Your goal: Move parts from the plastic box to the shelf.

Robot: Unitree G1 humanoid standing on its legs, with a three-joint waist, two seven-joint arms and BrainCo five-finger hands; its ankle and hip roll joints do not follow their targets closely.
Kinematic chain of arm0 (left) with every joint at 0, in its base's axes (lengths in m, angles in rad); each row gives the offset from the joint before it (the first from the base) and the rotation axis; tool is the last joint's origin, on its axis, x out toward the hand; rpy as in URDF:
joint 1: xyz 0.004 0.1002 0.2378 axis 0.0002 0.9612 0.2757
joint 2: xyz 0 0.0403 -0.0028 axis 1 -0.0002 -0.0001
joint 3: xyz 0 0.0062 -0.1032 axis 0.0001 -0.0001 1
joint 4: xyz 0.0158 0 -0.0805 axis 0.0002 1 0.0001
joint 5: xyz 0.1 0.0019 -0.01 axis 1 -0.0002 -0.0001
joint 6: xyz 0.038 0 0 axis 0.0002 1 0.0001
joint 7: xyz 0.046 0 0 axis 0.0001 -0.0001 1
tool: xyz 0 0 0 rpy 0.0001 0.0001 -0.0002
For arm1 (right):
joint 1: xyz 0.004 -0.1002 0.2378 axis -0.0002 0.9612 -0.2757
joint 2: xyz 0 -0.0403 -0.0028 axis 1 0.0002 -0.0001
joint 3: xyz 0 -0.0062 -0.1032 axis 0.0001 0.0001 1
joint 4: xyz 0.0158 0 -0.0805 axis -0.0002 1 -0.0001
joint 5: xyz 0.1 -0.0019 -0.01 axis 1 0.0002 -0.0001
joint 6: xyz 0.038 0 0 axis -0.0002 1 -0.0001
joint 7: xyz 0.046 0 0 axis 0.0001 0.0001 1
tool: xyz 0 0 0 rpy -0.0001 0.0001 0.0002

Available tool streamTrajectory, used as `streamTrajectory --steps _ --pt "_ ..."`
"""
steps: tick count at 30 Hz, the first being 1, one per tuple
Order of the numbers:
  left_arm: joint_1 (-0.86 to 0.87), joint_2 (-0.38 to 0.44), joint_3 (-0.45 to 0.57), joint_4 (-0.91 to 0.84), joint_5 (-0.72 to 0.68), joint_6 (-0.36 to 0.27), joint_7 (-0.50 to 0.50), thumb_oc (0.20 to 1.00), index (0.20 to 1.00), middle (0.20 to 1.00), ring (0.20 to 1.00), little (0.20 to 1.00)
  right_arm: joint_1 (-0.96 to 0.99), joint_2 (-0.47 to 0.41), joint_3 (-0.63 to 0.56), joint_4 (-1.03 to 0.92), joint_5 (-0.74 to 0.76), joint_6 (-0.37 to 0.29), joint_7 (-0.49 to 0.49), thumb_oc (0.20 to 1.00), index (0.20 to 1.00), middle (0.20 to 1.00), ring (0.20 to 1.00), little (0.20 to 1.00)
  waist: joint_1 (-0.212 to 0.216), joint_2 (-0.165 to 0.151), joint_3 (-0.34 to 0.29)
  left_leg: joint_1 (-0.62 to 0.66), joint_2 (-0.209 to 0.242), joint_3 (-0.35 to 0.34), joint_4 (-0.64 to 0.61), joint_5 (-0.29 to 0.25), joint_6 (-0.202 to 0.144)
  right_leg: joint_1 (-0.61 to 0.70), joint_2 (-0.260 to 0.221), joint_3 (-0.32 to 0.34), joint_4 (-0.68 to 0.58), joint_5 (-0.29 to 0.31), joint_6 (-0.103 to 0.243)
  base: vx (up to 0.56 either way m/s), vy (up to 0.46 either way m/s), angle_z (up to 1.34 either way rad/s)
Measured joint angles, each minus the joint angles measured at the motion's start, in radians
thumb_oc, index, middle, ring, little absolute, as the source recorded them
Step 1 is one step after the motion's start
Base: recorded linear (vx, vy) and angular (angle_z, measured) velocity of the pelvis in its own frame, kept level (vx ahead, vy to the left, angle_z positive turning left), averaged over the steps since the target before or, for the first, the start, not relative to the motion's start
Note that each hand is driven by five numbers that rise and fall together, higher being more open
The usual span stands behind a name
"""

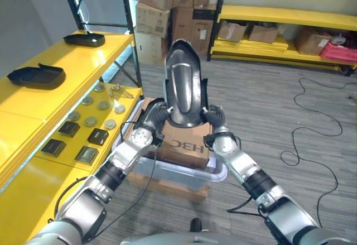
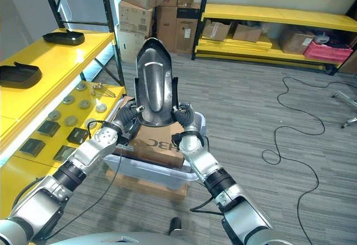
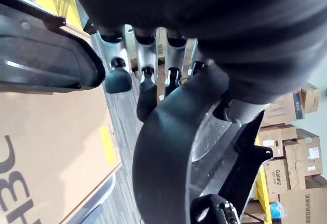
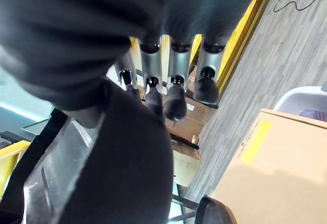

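Eye views: I see the black part (image 1: 183, 86) upright, above the cardboard box (image 1: 187, 144) in the plastic box (image 1: 184, 173); left hand (image 1: 157, 115) at 9, right hand (image 1: 213, 116) at 3, shelf (image 1: 50, 97) at 9.
Left wrist: fingers (image 3: 147, 83) bent, at part's edge.
Right wrist: fingers (image 4: 174, 89) bent, gripping part's edge.

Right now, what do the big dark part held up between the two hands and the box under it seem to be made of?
The dark part looks like moulded plastic, glossy: light glints along its curved ridge, though painted metal cannot be ruled out. The box beneath looks like plain brown cardboard, matt, with printed letters. It sits in a translucent plastic box.
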Motion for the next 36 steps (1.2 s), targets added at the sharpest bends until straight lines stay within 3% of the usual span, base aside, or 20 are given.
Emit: streamTrajectory --steps 4,5,6,14,36 --pt "0.0 -0.002 0.005 0.0 -0.002 -0.006 0.002 0.2 0.2 0.2 0.2 0.2 -0.012 0.0 0.0 0.002 -0.001 0.0 -0.003 0.2 0.2 0.2 0.2 0.2 -0.001 0.0 0.0 0.011 0.0 0.0 -0.001 0.0 0.0 0.004 0.001 0.0 0.0 -0.001 0.001 0.0 0.0 0.0" --pt "0.0 -0.002 0.005 0.0 -0.002 -0.009 0.002 0.492 0.492 0.492 0.492 0.492 -0.012 0.0 0.0 0.002 -0.001 0.0 -0.003 0.2 0.2 0.2 0.2 0.2 -0.001 0.0 0.0 0.011 0.0 0.0 -0.001 0.0 0.0 0.004 0.001 0.001 0.0 -0.001 0.001 0.0 0.0 0.0" --pt "0.0 -0.002 0.005 0.0 -0.008 -0.012 0.002 1.0 1.0 1.0 1.0 1.0 -0.012 0.0 0.0 0.002 0.0 0.0 -0.003 0.2 0.2 0.2 0.2 0.2 -0.001 0.0 0.0 0.011 0.0 0.0 -0.001 0.0 0.0 0.004 0.001 0.001 0.0 -0.001 0.001 0.0 0.0 0.0" --pt "0.0 -0.011 0.004 -0.014 -0.041 -0.056 0.001 1.0 1.0 1.0 1.0 1.0 -0.012 0.002 -0.002 0.008 0.018 0.0 -0.006 0.2 0.2 0.2 0.2 0.2 -0.001 0.0 0.0 0.012 0.0 0.0 -0.002 0.0 0.0 0.005 0.001 0.001 0.0 -0.001 0.001 0.0 0.0 0.0" --pt "0.0 -0.03 -0.002 -0.024 -0.041 -0.065 0.002 1.0 1.0 1.0 1.0 1.0 -0.012 0.038 0.001 0.009 0.035 0.005 -0.02 0.2 0.2 0.2 0.2 0.2 -0.001 0.0 0.0 0.011 0.0 0.003 -0.002 0.0 0.0 0.008 0.002 0.005 0.0 -0.001 0.001 0.0 0.0 0.0"
